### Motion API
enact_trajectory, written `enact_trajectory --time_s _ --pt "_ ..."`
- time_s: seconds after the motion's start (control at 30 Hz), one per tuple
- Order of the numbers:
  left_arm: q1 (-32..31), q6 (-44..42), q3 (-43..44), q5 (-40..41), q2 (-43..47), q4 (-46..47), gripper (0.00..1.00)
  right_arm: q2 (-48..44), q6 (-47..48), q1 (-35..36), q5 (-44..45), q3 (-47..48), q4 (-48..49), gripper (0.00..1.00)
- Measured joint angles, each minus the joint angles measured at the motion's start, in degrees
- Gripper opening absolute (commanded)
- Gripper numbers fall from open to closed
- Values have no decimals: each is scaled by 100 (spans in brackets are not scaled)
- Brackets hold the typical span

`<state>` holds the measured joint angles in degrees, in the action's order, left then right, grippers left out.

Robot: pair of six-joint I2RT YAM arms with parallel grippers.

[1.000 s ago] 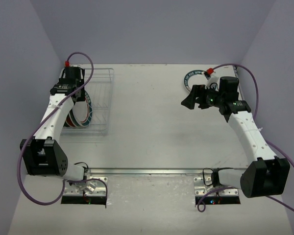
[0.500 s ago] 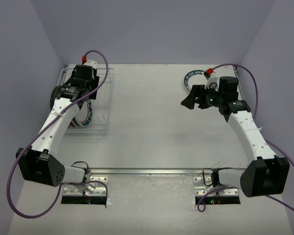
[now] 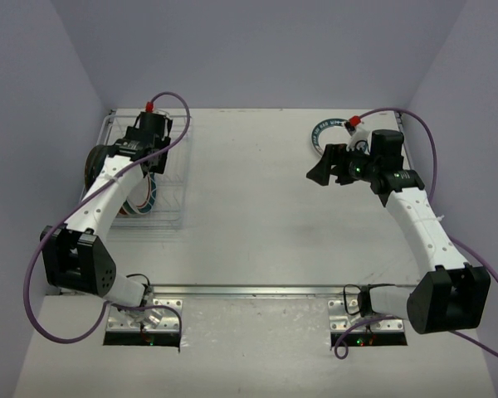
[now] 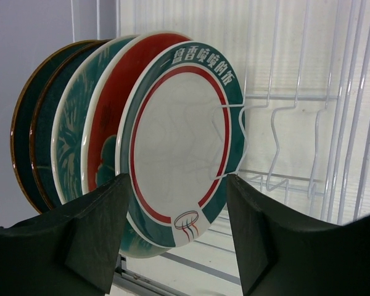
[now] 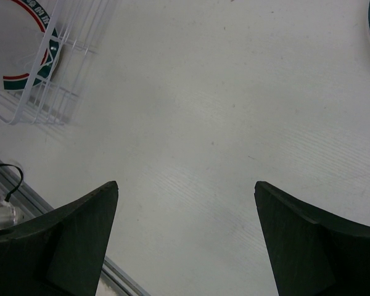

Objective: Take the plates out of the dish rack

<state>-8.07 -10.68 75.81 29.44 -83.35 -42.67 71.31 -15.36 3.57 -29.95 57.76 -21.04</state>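
Five plates [image 4: 68,142], as far as I can count, stand on edge in the dish rack [image 4: 296,123], packed close in the left half of my left wrist view. The front plate [image 4: 179,142], white with a teal rim and a red ring, faces me. Behind it come a red one, a teal patterned one and two dark ones at the far left.

My left gripper [image 4: 176,185] has its fingers apart and holds nothing. One finger shows at each side of the front plate's lower part, and I cannot tell whether they touch its rim. A wire prong [image 4: 243,114] of the rack crosses that plate's right edge, and more upright wires fill the right of the frame.

From above, the rack sits at the upper left of the desk [image 3: 249,215], close to the side wall [image 3: 33,124]. My purple cable [image 3: 178,112] loops over its far end.

My right gripper [image 3: 319,170] hangs over bare desk at the upper right, fingers [image 5: 61,240] spread wide and empty. A lone plate [image 3: 315,133] with a teal rim lies flat on the desk just beyond it.
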Motion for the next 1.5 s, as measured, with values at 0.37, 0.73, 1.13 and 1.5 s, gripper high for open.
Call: enact_trajectory --time_s 0.37,0.73,1.13,1.5 --pt "311 -44 -1 193 -69 11 61 0 32 4 -3 -34 -5 91" --pt "519 -196 -371 40 -202 206 48 0 44 4 -19 -48 -4 90" --pt "537 -363 -596 -157 -158 371 0 -19 42 4 -71 -131 2 89" --pt "405 -603 1303 -318 137 -170 0 -54 21 4 -322 -192 4 88"
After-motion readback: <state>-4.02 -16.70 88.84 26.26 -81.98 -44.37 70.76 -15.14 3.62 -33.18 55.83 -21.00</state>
